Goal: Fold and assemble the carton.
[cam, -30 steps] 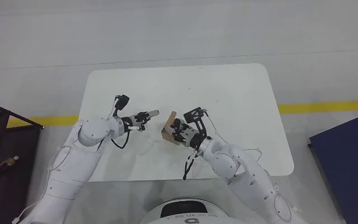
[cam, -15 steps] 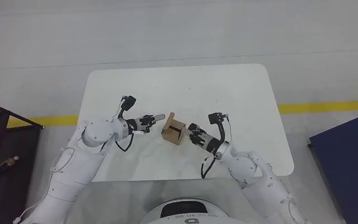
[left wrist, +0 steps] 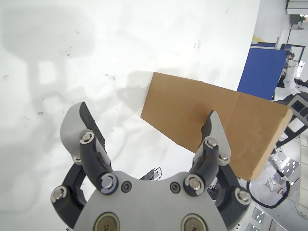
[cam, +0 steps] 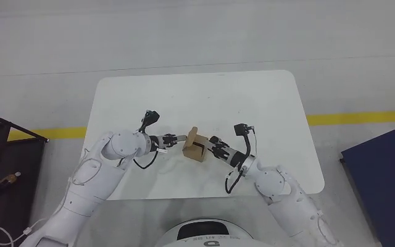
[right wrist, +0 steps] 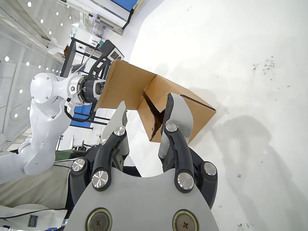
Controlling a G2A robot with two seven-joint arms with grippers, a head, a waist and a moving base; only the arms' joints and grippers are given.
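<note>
Small brown carton (cam: pixel 195 146), half-formed, one flap raised, about the middle of the table (cam: pixel 259 99). Left gripper (left wrist: pixel 147 109) spread wide, one finger against the outer panel. Right gripper (right wrist: pixel 146 100) spread at the open end. Probably light, thin, easily creased and prone to sliding; best pinched near folds.

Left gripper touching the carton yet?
Cannot tell. In the left wrist view one finger of the open left gripper overlaps the side panel of the carton; neither contact nor gap shows plainly.
</note>
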